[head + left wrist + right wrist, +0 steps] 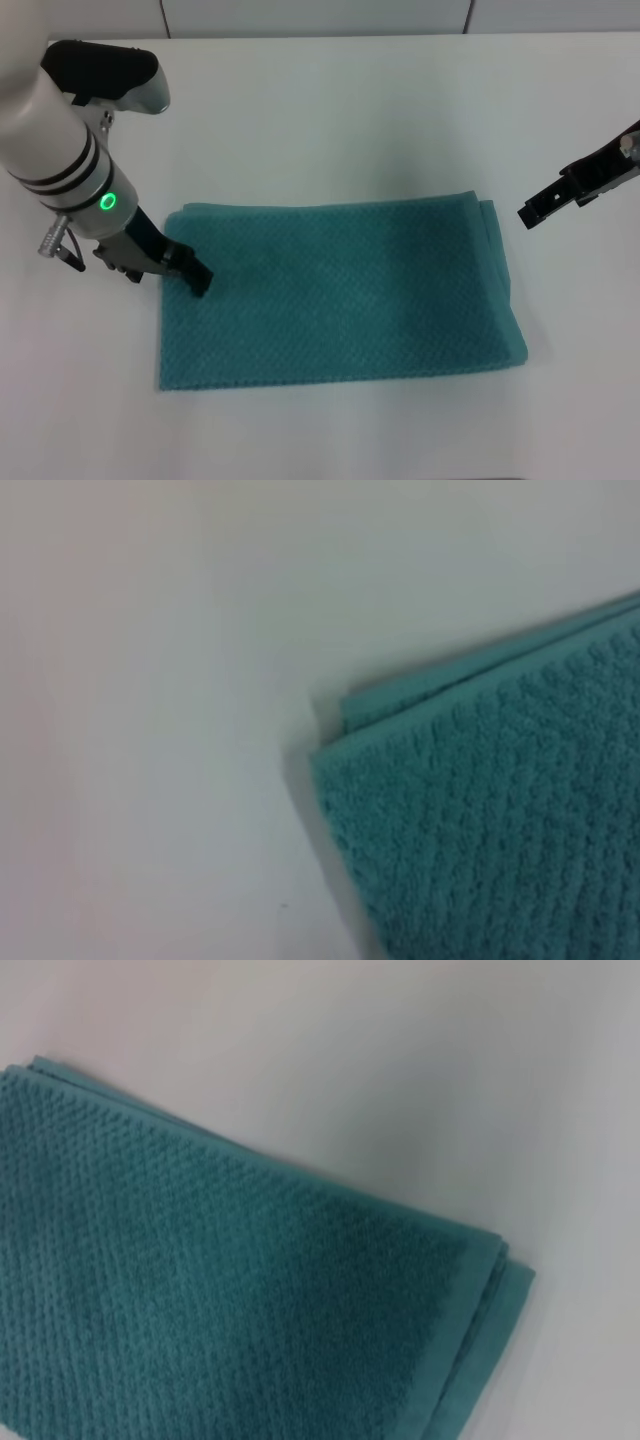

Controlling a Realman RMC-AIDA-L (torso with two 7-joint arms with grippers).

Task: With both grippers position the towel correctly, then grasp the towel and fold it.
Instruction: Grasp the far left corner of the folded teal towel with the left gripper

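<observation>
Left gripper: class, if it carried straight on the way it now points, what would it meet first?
Most likely the towel. The left gripper points down and inward over the towel's left edge, with its tip at or just above the cloth; contact cannot be confirmed from the head view.

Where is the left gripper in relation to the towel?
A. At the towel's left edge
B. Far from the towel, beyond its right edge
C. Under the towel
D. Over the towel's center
A: in the head view the left gripper is at the left edge of the towel, near the far left corner.
</observation>
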